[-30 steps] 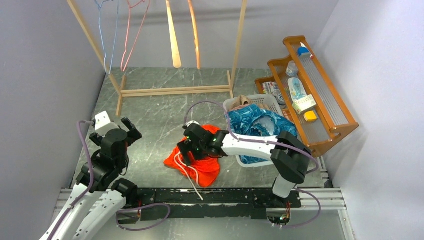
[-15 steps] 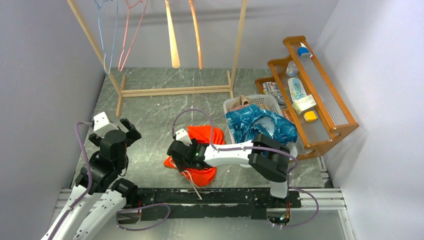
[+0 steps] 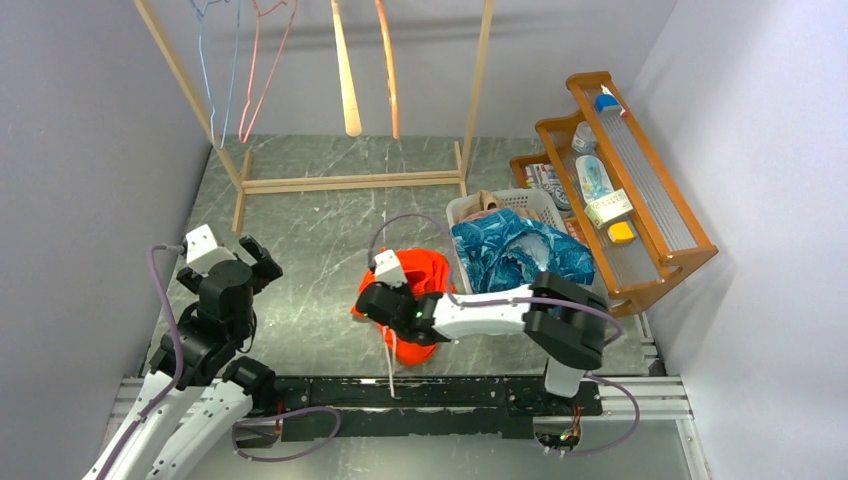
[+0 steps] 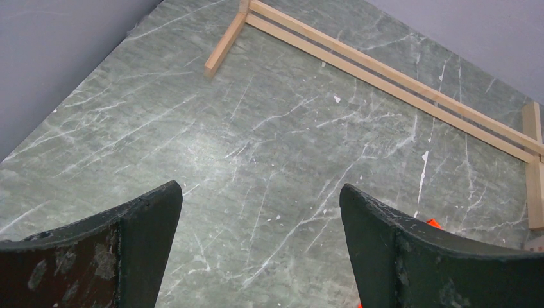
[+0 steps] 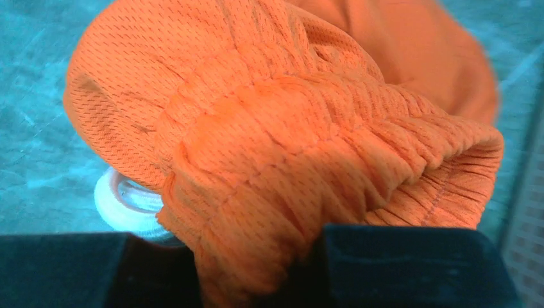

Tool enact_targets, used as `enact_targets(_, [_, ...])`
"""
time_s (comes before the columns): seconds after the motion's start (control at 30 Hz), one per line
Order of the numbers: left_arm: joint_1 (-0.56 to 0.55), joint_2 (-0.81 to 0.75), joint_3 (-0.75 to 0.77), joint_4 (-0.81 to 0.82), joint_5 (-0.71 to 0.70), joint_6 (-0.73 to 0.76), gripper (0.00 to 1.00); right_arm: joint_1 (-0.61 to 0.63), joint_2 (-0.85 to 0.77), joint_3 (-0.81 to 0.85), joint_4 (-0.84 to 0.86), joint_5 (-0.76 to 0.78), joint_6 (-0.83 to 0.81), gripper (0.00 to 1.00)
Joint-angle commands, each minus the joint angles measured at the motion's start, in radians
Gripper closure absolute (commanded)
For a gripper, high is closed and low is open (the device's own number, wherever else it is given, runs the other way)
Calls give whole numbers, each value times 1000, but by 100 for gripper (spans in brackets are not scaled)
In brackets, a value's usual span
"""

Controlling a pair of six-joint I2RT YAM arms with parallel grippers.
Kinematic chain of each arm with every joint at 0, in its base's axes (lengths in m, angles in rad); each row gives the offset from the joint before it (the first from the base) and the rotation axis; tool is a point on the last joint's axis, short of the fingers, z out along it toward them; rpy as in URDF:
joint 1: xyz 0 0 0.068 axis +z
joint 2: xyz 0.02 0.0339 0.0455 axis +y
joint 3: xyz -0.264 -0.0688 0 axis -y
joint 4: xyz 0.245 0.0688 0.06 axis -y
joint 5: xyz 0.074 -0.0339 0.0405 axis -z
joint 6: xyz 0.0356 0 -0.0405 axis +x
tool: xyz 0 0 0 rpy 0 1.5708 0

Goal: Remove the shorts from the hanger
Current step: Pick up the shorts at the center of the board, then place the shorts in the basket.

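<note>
The bright orange shorts (image 3: 428,270) lie bunched on the table just left of the basket, their white cord (image 3: 389,366) trailing toward the near edge. My right gripper (image 3: 373,304) is shut on the gathered waistband; in the right wrist view the orange shorts (image 5: 289,128) fill the frame, pinched in the right gripper (image 5: 256,256) beside a loop of cord (image 5: 128,202). My left gripper (image 3: 262,262) hovers open at the left, the left gripper (image 4: 260,199) holding nothing over bare table. Several bare hangers (image 3: 262,65) hang on the rack.
A white basket (image 3: 470,207) holds blue patterned shorts (image 3: 510,250) and a tan pair (image 3: 487,201). A wooden shelf (image 3: 620,190) with bottles stands at the right. The rack's wooden base (image 3: 350,182) crosses the back; the same rack base (image 4: 385,70) shows in the left wrist view.
My right gripper swung over the orange shorts and closed on the waistband. The shorts are now bunched tighter and shifted right. The left arm has not moved.
</note>
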Motion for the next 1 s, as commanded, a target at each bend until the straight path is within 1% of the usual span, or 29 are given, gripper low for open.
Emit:
enact_targets(0.0, [2, 0, 22, -8, -2, -11, 4, -43, -216, -40, 25, 97, -107, 98])
enact_targets(0.07, [2, 1, 22, -9, -4, -13, 4, -55, -310, -36, 49, 89, -145, 99])
enact_targets(0.17, [3, 5, 21, -10, -5, -14, 4, -103, -436, -1, 29, 35, -173, 99])
enact_targets(0.23, [3, 8, 23, -10, -5, -13, 4, -148, -501, 8, 2, -9, -166, 99])
enact_targets(0.27, [3, 9, 23, -10, -6, -13, 4, -168, -534, 40, -12, -16, -163, 99])
enact_targets(0.43, [3, 12, 23, -9, -3, -13, 4, -249, -675, 109, -66, -23, -185, 100])
enact_targets(0.6, [3, 12, 23, -8, -2, -10, 4, -257, -770, 219, -115, 55, -267, 100])
enact_targets(0.77, [3, 15, 24, -7, -1, -8, 4, -258, -827, 343, -107, 150, -388, 99])
enact_targets(0.87, [3, 18, 23, -5, 2, -5, 4, -257, -832, 407, -80, 209, -471, 99])
enact_targets(0.97, [3, 22, 23, -2, 5, -2, 4, -258, -816, 449, -48, 300, -568, 98])
